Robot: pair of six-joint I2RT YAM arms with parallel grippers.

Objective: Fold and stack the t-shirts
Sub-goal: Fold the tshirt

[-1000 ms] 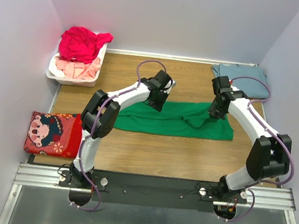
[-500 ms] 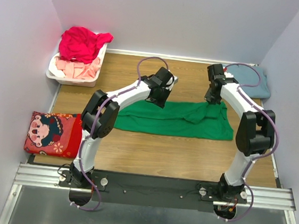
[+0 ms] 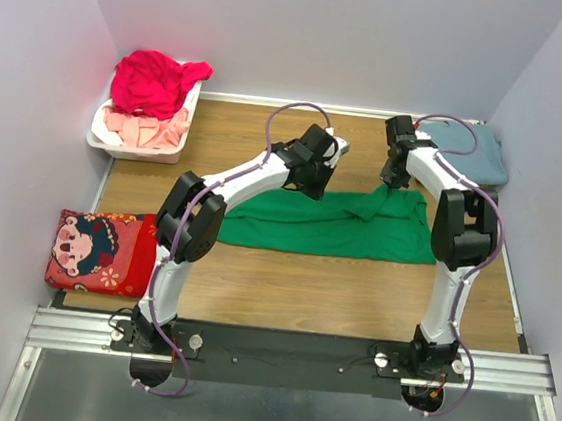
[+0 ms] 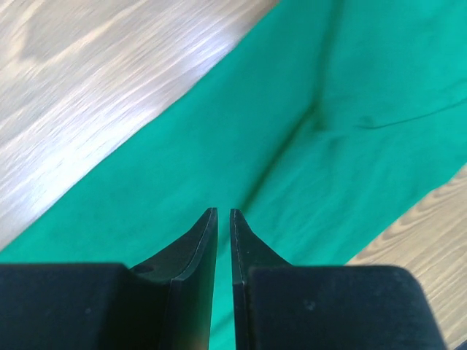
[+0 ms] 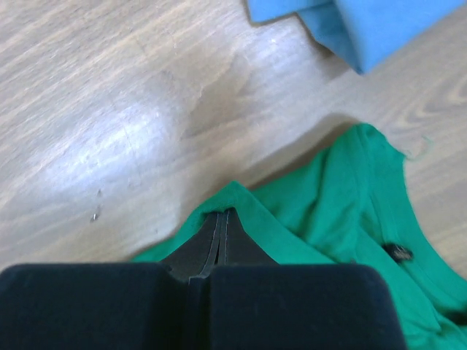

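Pinching green tee (image 3: 319, 230) edge w/ R end effector (image 5: 222, 213) | tee rumpled | L end effector (image 4: 224, 211): can't tell

A robot lab test cell. Plain pale walls (image 3: 320, 34) box in a wooden worktop (image 3: 294, 282). Two arms (image 3: 234, 177) bolt to an aluminium rail (image 3: 78, 328).

- White plastic laundry basket (image 3: 131, 152) at the far left corner
- Red cartoon-printed cushion (image 3: 101, 249) at the left edge
- Wooden tabletop (image 3: 293, 287)
- Silver metal rail (image 3: 77, 330) along the near edge
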